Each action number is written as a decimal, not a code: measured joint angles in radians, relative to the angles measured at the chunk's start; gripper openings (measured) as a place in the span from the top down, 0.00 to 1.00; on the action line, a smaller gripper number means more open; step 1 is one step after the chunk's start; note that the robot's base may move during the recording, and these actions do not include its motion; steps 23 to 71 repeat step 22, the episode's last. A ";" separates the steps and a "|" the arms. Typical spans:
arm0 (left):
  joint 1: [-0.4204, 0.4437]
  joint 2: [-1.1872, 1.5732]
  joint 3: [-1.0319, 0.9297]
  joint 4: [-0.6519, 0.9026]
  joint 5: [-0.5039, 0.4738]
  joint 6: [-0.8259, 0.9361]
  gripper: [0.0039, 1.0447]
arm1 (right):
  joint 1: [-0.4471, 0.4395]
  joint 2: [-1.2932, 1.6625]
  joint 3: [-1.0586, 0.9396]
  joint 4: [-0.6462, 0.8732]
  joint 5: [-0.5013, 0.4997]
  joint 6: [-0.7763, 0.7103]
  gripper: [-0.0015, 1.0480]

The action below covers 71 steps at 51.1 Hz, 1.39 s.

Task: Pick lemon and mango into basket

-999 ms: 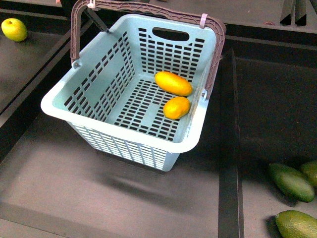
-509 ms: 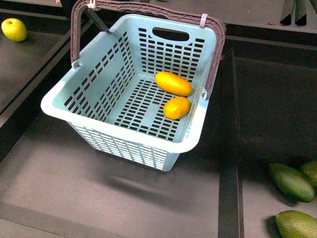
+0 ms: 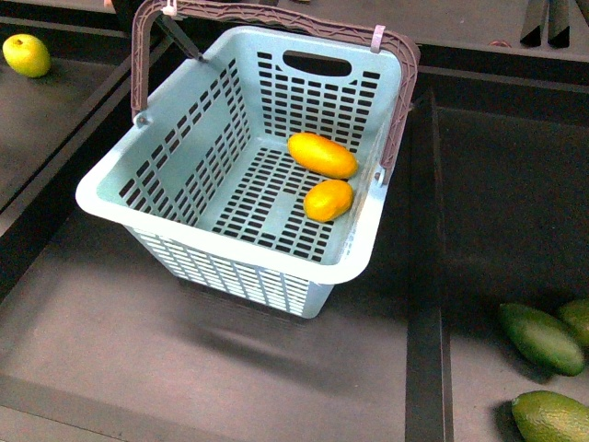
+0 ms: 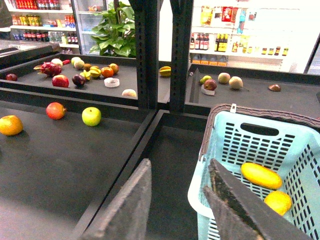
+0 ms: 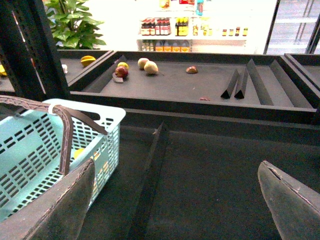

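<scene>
1. Lying inside basket (image 3: 166,184) at its 3 o'clock side: mango (image 3: 322,155), with lemon (image 3: 329,200) just beside at 6 o'clock.
2. Holding left gripper (image 4: 177,200) spread apart, grasping nothing.
3. Holding right gripper (image 5: 175,210) spread wide, empty, beside basket.

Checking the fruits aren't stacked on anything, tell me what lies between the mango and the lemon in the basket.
Nothing: in the front view the mango and lemon sit close together on the basket's bare slotted floor.
</scene>
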 joint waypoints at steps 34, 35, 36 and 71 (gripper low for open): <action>0.000 0.000 0.000 0.000 0.000 0.002 0.06 | 0.000 0.000 0.000 0.000 0.000 0.000 0.08; 0.000 0.000 0.000 0.000 0.000 0.002 0.06 | 0.000 0.000 0.000 0.000 0.000 0.000 0.08; 0.000 0.000 0.000 0.000 0.000 0.002 0.06 | 0.000 0.000 0.000 0.000 0.000 0.000 0.08; 0.000 0.000 0.000 0.000 0.000 0.002 0.06 | 0.000 0.000 0.000 0.000 0.000 0.000 0.08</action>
